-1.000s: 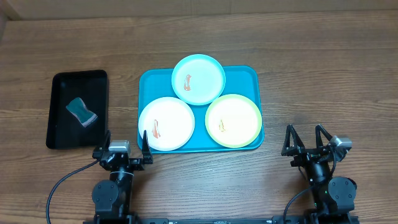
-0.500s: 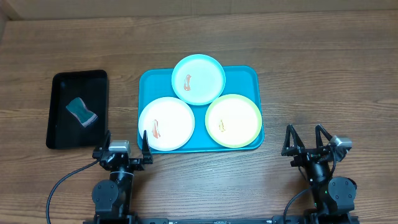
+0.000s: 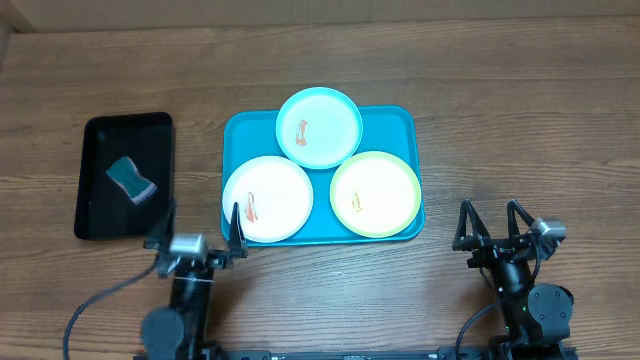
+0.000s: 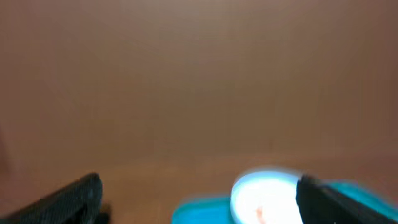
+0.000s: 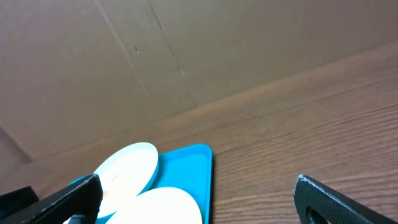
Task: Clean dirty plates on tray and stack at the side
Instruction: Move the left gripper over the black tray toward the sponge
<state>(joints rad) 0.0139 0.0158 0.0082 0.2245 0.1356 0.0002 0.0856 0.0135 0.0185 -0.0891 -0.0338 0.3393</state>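
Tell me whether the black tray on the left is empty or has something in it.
Not empty. The black tray holds one teal sponge, lying near its middle in the overhead view.

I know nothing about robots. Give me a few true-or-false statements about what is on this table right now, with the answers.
1. The light blue plate, white plate and yellow-green plate all lie on the turquoise tray. True.
2. The white plate is spotless. False: it carries an orange smear near its left edge.
3. A sponge lies in the black tray. True.
4. The left gripper holds the sponge. False: it is open and empty, by the turquoise tray's near edge.
5. The right gripper is shut. False: it is open, with nothing in it.
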